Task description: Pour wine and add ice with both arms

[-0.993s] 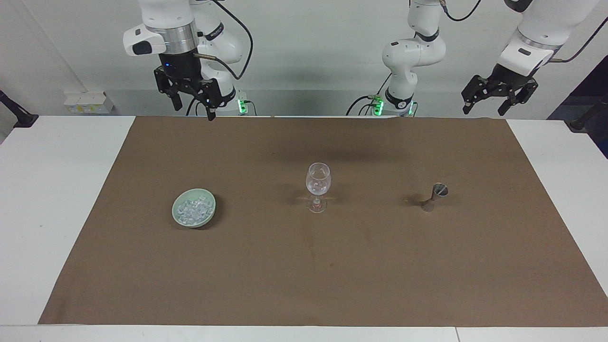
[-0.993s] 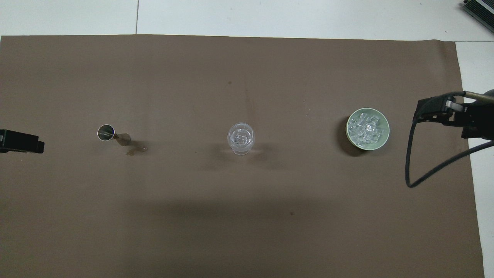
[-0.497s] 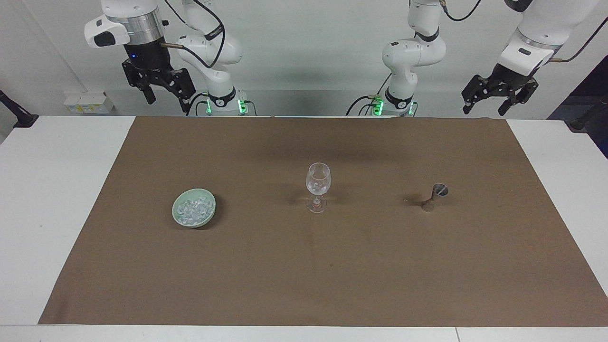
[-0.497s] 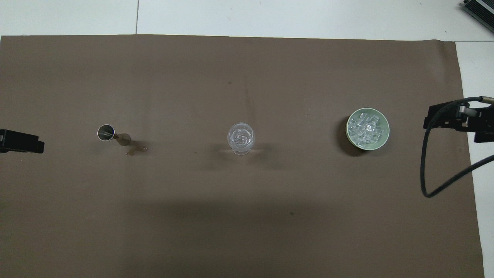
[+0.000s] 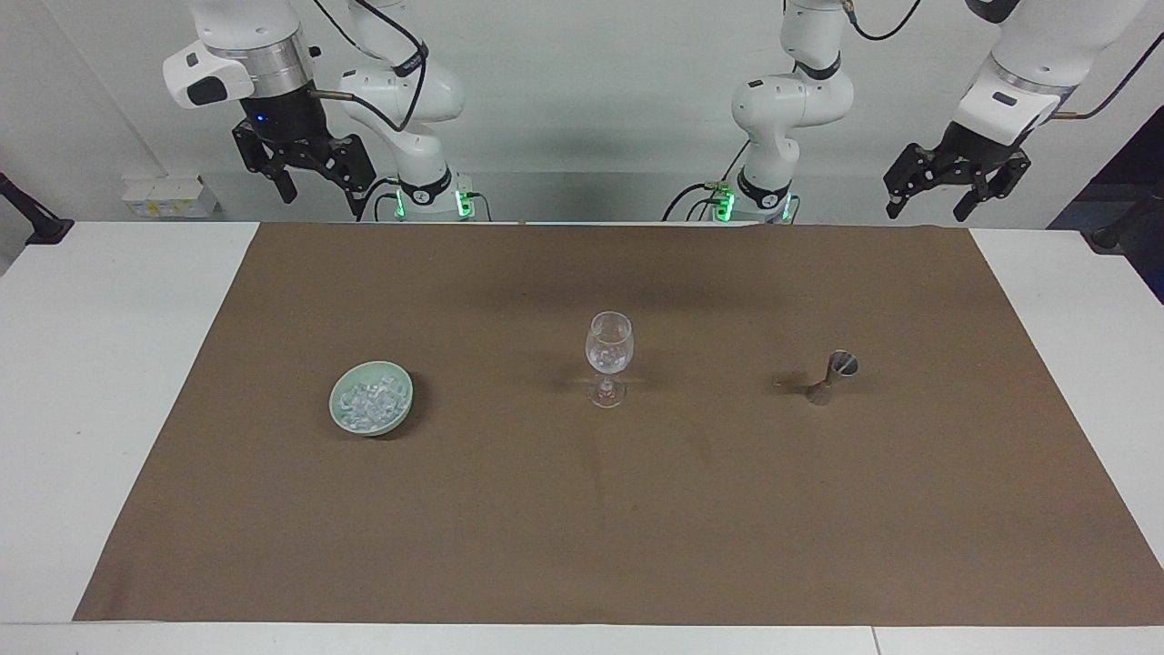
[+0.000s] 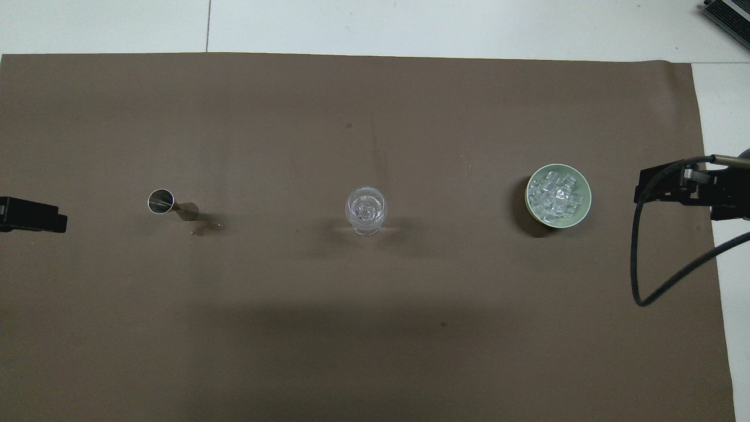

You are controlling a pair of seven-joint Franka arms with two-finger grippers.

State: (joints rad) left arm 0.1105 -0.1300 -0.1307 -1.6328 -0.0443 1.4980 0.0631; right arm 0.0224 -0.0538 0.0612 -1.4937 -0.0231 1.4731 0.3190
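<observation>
A clear stemmed wine glass (image 5: 609, 350) stands upright at the middle of the brown mat, and something clear glints in its bowl (image 6: 365, 210). Ice (image 5: 368, 400) fills a pale green bowl (image 5: 406, 391) toward the right arm's end; the ice (image 6: 555, 194) and bowl (image 6: 587, 199) also show from overhead. A small metal jigger (image 5: 832, 375) stands toward the left arm's end (image 6: 170, 205). My right gripper (image 5: 318, 196) is open and empty, raised over the table's robot-side edge (image 6: 674, 181). My left gripper (image 5: 928, 207) is open and empty, and waits raised off the mat's corner (image 6: 41, 215).
The brown mat (image 5: 582, 528) covers most of the white table (image 5: 109, 364). Small wet spots (image 6: 205, 227) lie on the mat beside the jigger. A black cable (image 6: 638, 264) hangs from the right wrist.
My right gripper has risen and swung from over the mat's robot-side edge toward the right arm's end of the table. The left arm has not moved.
</observation>
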